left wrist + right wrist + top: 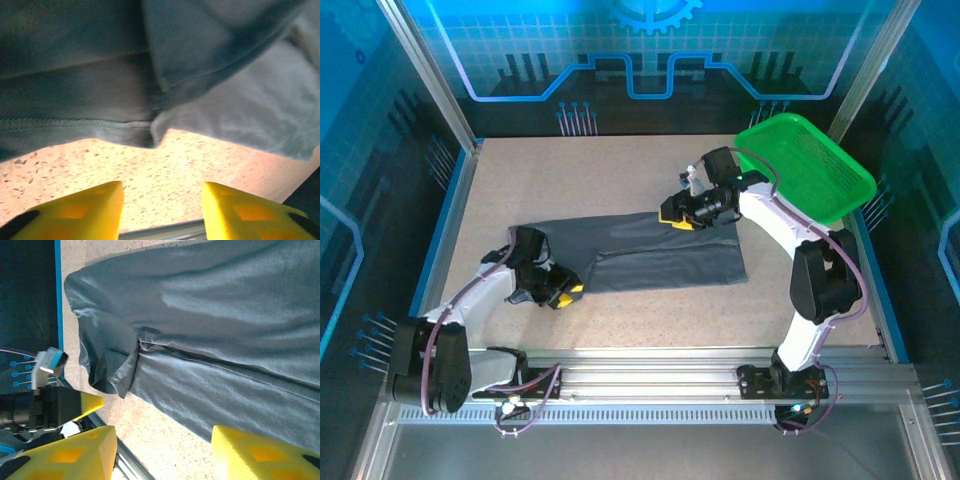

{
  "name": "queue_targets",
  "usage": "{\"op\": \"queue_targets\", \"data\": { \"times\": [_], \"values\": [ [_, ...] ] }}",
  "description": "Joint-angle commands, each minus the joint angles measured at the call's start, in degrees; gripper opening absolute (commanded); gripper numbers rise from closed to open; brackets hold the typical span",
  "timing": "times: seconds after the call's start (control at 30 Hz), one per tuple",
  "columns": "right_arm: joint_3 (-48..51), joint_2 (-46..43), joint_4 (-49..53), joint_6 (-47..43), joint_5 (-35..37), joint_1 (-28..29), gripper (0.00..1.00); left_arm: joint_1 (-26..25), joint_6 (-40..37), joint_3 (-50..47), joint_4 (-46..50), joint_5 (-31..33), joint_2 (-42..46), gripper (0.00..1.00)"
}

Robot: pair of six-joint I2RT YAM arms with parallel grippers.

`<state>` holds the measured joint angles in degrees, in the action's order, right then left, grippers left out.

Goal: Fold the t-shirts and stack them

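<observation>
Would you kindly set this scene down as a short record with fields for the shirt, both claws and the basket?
Garment: one dark grey t-shirt spread as a long strip on the table
Left side: left claw open, empty, by the shirt's near left end
Right side: right claw open, empty, over the shirt's far edge
Basket: green basket at the far right, apart from the shirt
</observation>
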<state>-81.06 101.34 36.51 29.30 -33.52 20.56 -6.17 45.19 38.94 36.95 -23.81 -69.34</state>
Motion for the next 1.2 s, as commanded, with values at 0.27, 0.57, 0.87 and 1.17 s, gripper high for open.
{"op": "queue_targets", "data": {
  "times": [0.27, 0.57, 0.87, 1.17],
  "values": [
    [1.47, -2.76, -1.43, 0.23, -1.35, 0.27, 0.53, -0.33, -3.65, 9.68, -4.1, 9.91, -11.61, 0.44],
    [3.79, -4.03, -2.14, 0.74, -1.46, 0.71, 0.53, -5.38, -6.6, 11.99, -5.52, 12.91, -17.43, 0.46],
    [3.71, -3.9, -2.94, 1.51, -1.23, 1.1, 0.53, -7.63, 5.92, 7.57, 2.8, 24.54, -5.04, 0.63],
    [3.21, -3.82, -2.61, 1.38, -1.38, 1.77, 0.53, -7.62, 20.17, 1.21, -13.25, 16.71, -8.42, 0.64]
  ]
}}
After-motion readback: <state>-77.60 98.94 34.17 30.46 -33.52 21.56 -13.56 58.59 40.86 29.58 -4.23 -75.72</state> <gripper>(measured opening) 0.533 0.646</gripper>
